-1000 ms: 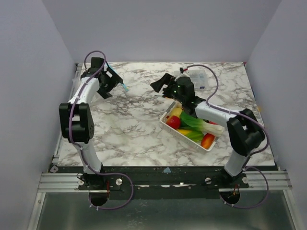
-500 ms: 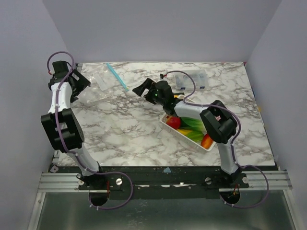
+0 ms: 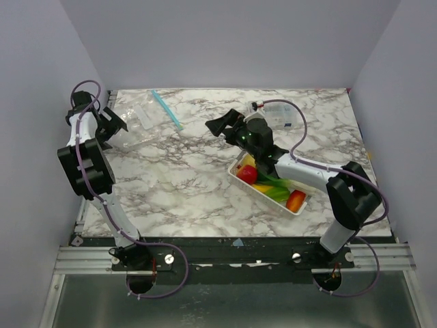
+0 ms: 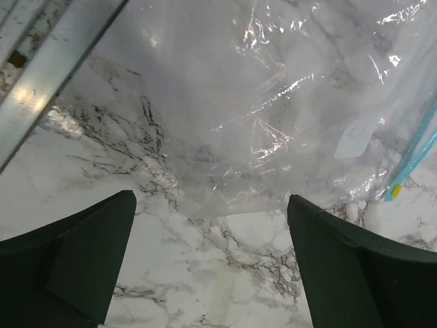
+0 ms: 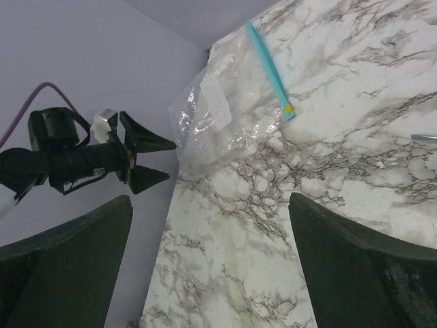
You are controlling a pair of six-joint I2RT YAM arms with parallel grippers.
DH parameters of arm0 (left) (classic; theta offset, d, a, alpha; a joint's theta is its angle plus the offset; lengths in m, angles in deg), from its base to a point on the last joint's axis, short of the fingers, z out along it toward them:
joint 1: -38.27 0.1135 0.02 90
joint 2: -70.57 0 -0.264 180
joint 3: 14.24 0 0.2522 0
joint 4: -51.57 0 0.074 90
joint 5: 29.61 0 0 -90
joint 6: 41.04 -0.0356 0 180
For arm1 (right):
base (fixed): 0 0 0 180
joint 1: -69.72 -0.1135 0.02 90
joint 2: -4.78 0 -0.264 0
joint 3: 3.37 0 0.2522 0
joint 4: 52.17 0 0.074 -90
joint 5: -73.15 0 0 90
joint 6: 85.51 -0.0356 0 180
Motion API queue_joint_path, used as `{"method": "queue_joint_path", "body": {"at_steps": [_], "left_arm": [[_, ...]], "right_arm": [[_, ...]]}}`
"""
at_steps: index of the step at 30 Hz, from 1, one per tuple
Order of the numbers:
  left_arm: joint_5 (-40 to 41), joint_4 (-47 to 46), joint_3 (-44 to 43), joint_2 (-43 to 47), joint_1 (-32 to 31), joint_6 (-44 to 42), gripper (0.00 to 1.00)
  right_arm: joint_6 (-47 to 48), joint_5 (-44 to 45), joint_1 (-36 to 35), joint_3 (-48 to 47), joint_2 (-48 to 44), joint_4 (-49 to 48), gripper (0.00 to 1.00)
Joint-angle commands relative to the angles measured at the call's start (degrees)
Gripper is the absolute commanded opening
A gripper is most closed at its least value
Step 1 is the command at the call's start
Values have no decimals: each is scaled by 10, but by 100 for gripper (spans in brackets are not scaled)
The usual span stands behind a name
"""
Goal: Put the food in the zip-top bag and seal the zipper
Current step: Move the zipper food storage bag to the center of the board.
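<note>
Since then, drew the left end effector (image 3: pixel 115 127) aside, spread wide; kept the right end effector (image 3: pixel 220 127) spread, empty.

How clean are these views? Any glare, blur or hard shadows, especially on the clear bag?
Top view: even, soft light, no hard shadows; the zip-top bag nearly vanishes against the marble, only its zipper stands out. Left wrist view: bright glints on the bag's creases, fingers of the left gripper dark and soft. Right wrist view: milder glints, marble sharp, fingers of the right gripper blurred.
</note>
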State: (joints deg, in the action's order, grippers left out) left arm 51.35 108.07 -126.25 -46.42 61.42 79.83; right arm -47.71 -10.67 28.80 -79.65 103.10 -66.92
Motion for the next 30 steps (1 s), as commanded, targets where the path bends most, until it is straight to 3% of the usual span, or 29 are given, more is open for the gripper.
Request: {"method": "queue_joint_path", "body": {"at_steps": [1, 10, 12, 14, 15, 18, 23, 26, 30], "left_arm": [[-84, 4, -10, -32, 0, 23, 91], [-67, 21, -29, -42, -14, 57, 72], [-63, 31, -39, -48, -16, 61, 58], [-68, 40, -50, -52, -16, 67, 55], [-73, 46, -57, -58, -17, 67, 56], [-89, 72, -82, -72, -17, 74, 76], [-118, 44, -34, -48, -17, 121, 77], [-132, -71, 71, 15, -17, 173, 80], [-49, -97, 120, 51, -20, 194, 81]], "right_arm": [[21, 34, 0, 29, -41, -15, 100], [25, 57, 0, 49, -81, -14, 100], [22, 57, 0, 51, -87, -12, 100], [20, 62, 0, 52, -93, -9, 100], [19, 63, 0, 53, -96, -8, 100], [20, 73, 0, 55, -104, -8, 100], [24, 81, 0, 51, -105, -2, 100], [22, 80, 0, 49, -103, -1, 100], [19, 75, 0, 50, -105, -1, 100]]}}
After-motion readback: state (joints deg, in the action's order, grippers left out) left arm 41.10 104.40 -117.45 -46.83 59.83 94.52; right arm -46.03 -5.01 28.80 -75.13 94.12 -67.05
